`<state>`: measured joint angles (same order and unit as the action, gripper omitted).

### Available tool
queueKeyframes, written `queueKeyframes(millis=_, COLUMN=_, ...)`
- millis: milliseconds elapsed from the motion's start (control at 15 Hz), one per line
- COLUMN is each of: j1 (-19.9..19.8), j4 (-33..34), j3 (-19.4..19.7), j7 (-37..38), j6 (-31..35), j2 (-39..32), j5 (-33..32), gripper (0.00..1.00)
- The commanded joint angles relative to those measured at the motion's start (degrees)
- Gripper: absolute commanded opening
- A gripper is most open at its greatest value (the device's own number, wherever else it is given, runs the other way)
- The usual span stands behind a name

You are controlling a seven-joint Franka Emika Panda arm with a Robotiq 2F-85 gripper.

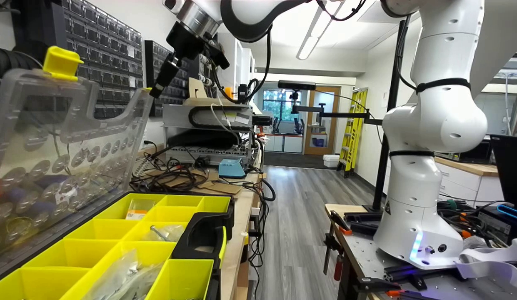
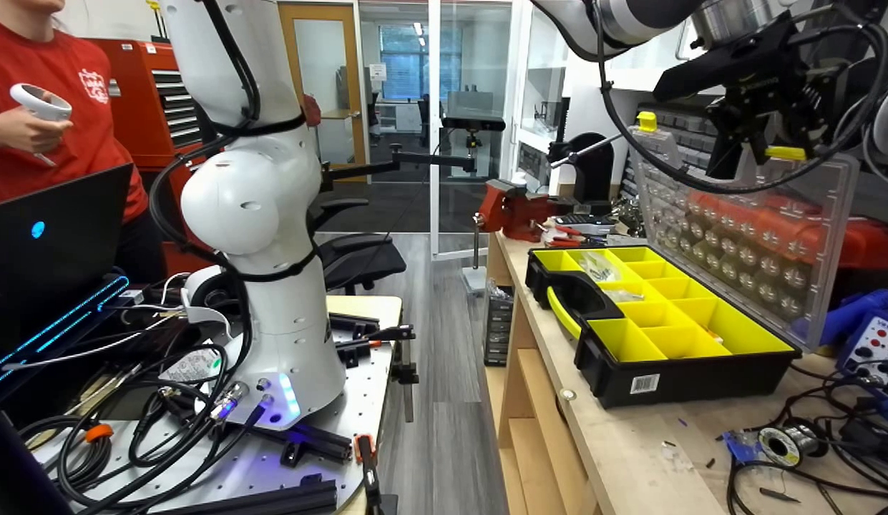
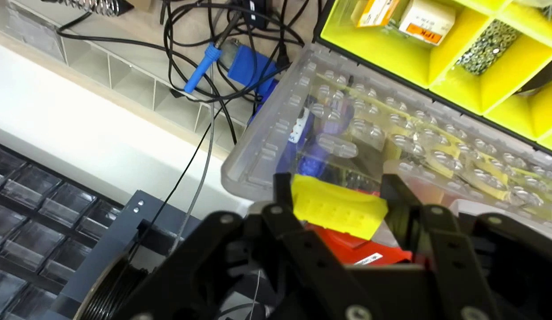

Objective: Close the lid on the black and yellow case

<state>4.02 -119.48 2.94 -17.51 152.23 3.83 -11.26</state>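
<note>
On a pale wooden bench [image 2: 630,465], a black-and-yellow case [image 2: 694,379] is lying open.
Bins [image 3: 382,58] are holding small boxes [image 3: 427,20] and clear bags [image 1: 133,277]; the transparent rectangular lid [image 1: 66,158] is standing along one edge, a black gripper [image 3: 336,193] straddling its yellow latch [image 2: 786,153], fingers [image 3: 282,195] wide apart, contact unclear.

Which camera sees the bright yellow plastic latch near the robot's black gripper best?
The wrist view: there the bright yellow plastic latch looks biggest, between the fingers of the black gripper, and you can even see little dots on it. In both exterior views it's only a small yellow bit beside the gripper.
</note>
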Motion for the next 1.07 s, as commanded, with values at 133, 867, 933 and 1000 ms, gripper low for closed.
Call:
queueKeyframes(millis=133, j1=-1.95, j4=-6.35, j3=-0.16, j7=-4.2, j6=-9.54, j2=4.69, j5=-0.85, gripper=0.27)
queueKeyframes(millis=867, j1=-1.31, j4=-12.15, j3=0.56, j7=-12.86, j6=-22.78, j2=8.43, j5=0.69, gripper=1.0)
queueKeyframes(millis=933, j1=-1.44, j4=-12.39, j3=0.62, j7=-13.31, j6=-22.89, j2=8.45, j5=0.6, gripper=1.0)
queueKeyframes(millis=1000, j1=-1.55, j4=-12.47, j3=0.75, j7=-13.99, j6=-22.86, j2=8.55, j5=0.43, gripper=1.0)
